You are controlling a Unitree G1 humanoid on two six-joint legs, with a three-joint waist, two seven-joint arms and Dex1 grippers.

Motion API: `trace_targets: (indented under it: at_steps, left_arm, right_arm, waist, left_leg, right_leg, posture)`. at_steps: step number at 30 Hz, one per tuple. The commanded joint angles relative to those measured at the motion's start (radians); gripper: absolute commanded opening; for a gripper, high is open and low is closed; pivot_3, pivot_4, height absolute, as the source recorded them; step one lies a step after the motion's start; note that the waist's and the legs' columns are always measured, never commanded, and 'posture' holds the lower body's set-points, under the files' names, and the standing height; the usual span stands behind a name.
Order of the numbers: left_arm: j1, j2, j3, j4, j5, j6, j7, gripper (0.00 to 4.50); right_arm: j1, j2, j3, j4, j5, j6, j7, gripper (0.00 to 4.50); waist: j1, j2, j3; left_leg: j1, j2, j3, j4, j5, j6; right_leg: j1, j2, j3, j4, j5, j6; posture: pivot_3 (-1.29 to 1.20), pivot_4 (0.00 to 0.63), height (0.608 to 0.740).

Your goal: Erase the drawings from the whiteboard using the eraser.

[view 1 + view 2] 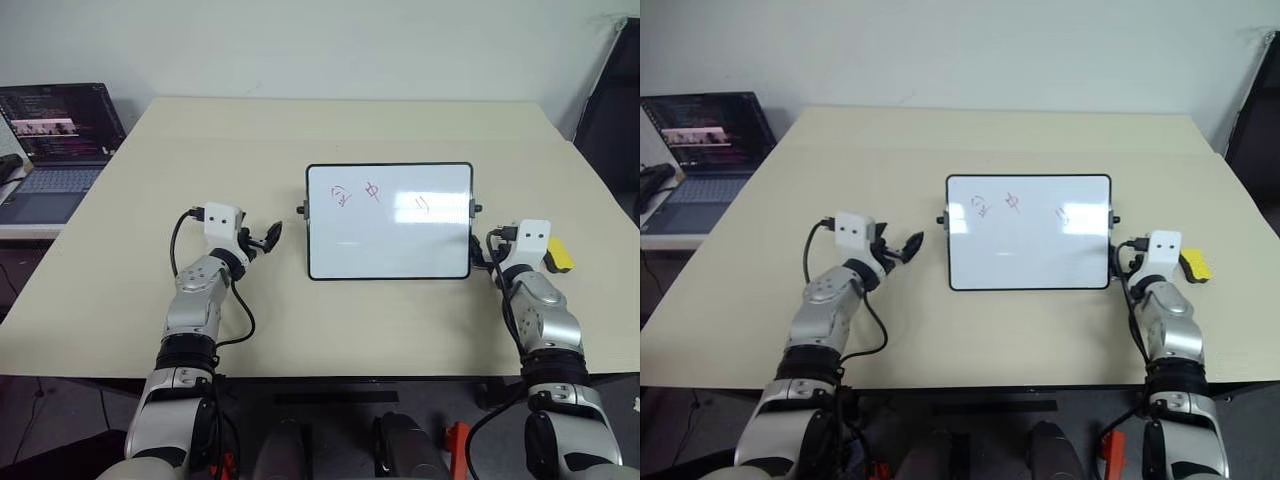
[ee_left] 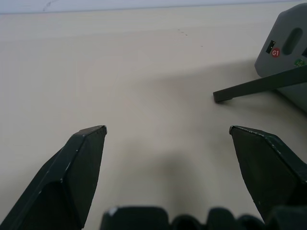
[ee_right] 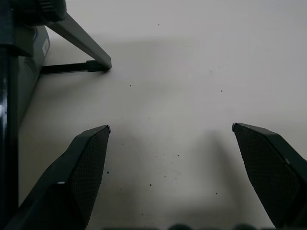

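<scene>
Flanking the whiteboard (image 1: pixel 389 221), both spread grippers, left (image 2: pixel 168 132) and right (image 3: pixel 171 128), hold nothing; laptop (image 1: pixel 55 150) sits aside.

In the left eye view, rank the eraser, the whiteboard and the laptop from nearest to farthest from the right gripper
1. eraser, just outside the right gripper.
2. whiteboard, table centre, toward the right gripper's side.
3. laptop, far left, off the table.

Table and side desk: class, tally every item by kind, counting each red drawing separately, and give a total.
Whiteboard: 1
Red drawings: 3
Yellow eraser: 1
Laptop: 1
Total: 6
</scene>
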Motion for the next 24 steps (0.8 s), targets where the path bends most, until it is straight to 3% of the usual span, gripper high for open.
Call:
trace_targets:
  at_steps: [1, 9, 11, 14, 17, 19, 24]
  left_arm:
    - [-0.034, 0.002, 0.005, 0.002, -0.003, -0.030, -0.003, 4.50]
    - [-0.039, 0.031, 0.007, -0.045, -0.032, -0.010, -0.066, 4.50]
    - [-0.017, 0.092, 0.017, -0.120, -0.073, 0.022, -0.168, 4.50]
    - [0.058, 0.248, 0.036, -0.364, -0.258, 0.230, -0.423, 4.50]
    - [0.062, 0.317, 0.023, -0.543, -0.412, 0.402, -0.520, 4.50]
    - [0.022, 0.306, -0.012, -0.614, -0.472, 0.492, -0.528, 4.50]
    - [-0.079, 0.108, -0.208, -0.665, -0.463, 0.525, -0.514, 4.50]
  right_arm:
    - [-0.014, -0.023, -0.020, -0.022, 0.000, -0.019, -0.016, 4.47]
    - [0.001, -0.048, -0.019, -0.145, 0.016, 0.026, -0.017, 4.47]
    - [0.015, -0.081, -0.037, -0.218, 0.045, 0.080, 0.014, 4.47]
    - [0.032, -0.159, -0.062, -0.286, 0.103, 0.182, 0.094, 4.47]
    - [0.052, -0.252, -0.069, -0.266, 0.122, 0.224, 0.186, 4.47]
    - [0.058, -0.305, -0.067, -0.228, 0.111, 0.237, 0.226, 4.47]
    - [-0.009, -0.387, -0.073, -0.065, 0.092, 0.201, 0.295, 4.47]
  waist:
    - [0.000, 0.000, 0.000]
    - [-0.004, 0.000, 0.000]
    - [-0.006, 0.000, 0.000]
    - [-0.010, 0.000, 0.000]
    - [-0.005, 0.000, 0.000]
    - [0.012, 0.000, 0.000]
    - [0.022, 0.000, 0.000]
  left_leg:
    - [0.000, 0.000, 0.000, 0.000, 0.000, 0.000]
    - [0.000, 0.000, 0.000, 0.000, 0.000, 0.000]
    - [0.000, 0.000, 0.000, 0.000, 0.000, 0.000]
    - [-0.001, 0.001, 0.000, -0.001, 0.000, 0.000]
    - [0.000, 0.002, 0.001, -0.001, -0.001, -0.001]
    - [0.000, 0.002, 0.000, 0.000, -0.001, -0.001]
    - [0.000, 0.000, 0.001, 0.003, 0.000, 0.000]
  right_leg:
    - [0.000, 0.000, 0.000, 0.000, 0.000, 0.000]
    - [0.000, 0.000, 0.000, 0.000, 0.000, 0.000]
    - [-0.001, 0.000, 0.000, 0.000, 0.000, 0.000]
    - [-0.001, 0.001, 0.000, -0.001, 0.000, 0.000]
    - [-0.001, 0.001, 0.000, -0.001, -0.001, -0.001]
    - [0.000, 0.001, -0.001, -0.001, -0.001, -0.001]
    - [0.003, 0.000, 0.001, -0.003, -0.001, 0.007]
  posture:
    - [0.00, 0.150, 0.740]
    - [0.00, 0.150, 0.740]
    - [0.00, 0.150, 0.740]
    - [0.00, 0.150, 0.740]
    - [0.00, 0.150, 0.740]
    - [0.00, 0.150, 0.740]
    - [0.00, 0.150, 0.740]
